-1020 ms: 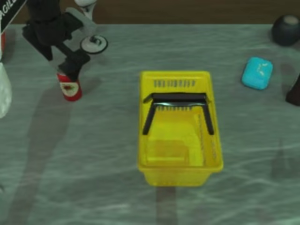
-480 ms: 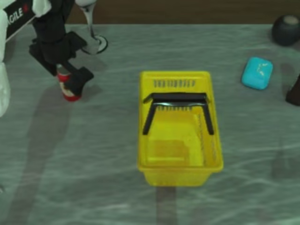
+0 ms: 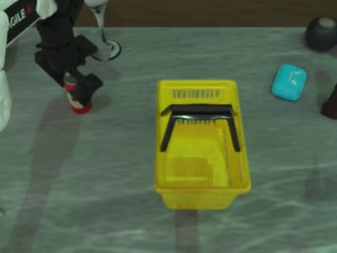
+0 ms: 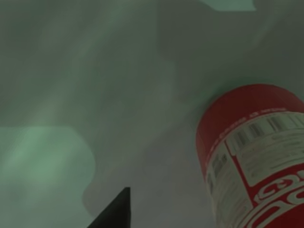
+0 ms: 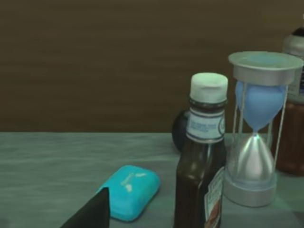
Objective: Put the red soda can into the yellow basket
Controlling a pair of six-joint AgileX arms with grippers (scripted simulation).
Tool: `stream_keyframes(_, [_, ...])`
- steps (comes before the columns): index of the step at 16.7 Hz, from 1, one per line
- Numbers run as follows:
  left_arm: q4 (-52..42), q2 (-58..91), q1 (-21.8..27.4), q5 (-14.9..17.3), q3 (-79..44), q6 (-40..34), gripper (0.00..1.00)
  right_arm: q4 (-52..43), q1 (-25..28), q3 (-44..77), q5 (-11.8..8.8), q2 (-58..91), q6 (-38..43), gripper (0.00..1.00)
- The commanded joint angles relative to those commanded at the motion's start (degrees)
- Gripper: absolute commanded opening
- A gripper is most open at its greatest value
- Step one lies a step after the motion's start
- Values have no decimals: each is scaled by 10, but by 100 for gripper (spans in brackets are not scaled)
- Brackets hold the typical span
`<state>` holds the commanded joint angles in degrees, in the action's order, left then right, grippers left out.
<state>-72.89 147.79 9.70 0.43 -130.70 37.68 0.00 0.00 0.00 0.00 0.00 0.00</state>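
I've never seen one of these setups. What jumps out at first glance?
The yellow basket sits mid-table, its black handle folded across it. At the far left, the left end effector is down over the red soda can. A turquoise soap-like block lies at the right.

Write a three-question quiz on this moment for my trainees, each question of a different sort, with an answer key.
1. True or false: the red soda can already lies inside the yellow basket.
2. Which arm's gripper is at the can? A) left B) right C) neither
3. Fill in: in the top view, the turquoise soap bar lies to the ____ of the basket.

Key
1. False: the can stands on the table, to the basket's left.
2. A: the left gripper is down over the can; the right arm is out of the top view.
3. right
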Motion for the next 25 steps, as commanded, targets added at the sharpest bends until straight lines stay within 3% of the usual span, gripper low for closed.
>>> stream_keyframes(9, [0,0,0,0,0,0,2,0,0,0,0,0,0,100])
stream_keyframes(20, [5,0,1,4,3,-1,0,0,0,0,0,0,0,100])
stream_keyframes(22, [33,-3,4,25,20,-11,0,0,0,0,0,0,0,100])
stream_keyframes(25, [119,-16,13,87,68,-41,0,0,0,0,0,0,0,100])
